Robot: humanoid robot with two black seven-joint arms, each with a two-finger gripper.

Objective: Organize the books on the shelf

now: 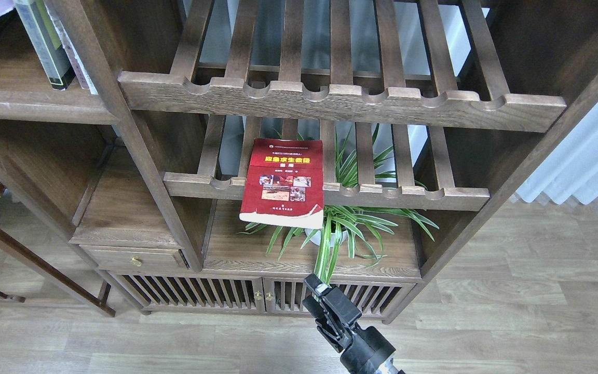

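The red book [283,182] with a yellow title and small photos lies flat on the lower slatted rack, its near end hanging over the rack's front rail. The black-grey book with a yellow-green panel [43,44] stands on the solid dark-brown shelf [29,106] at the upper left. The cream-white book [75,54] leans beside it, partly hidden by the cabinet post. My right gripper [315,290] is low at the bottom centre, well below the red book and in front of the cabinet doors. It is dark and its fingers are spread open. The left gripper is out of view.
A potted spider plant [340,228] stands under the red book and its leaves hang down to the gripper. An upper slatted rack [340,101] overhangs the lower rack [382,195]. A small drawer [133,257] is at the lower left. White curtains [589,156] hang at the right.
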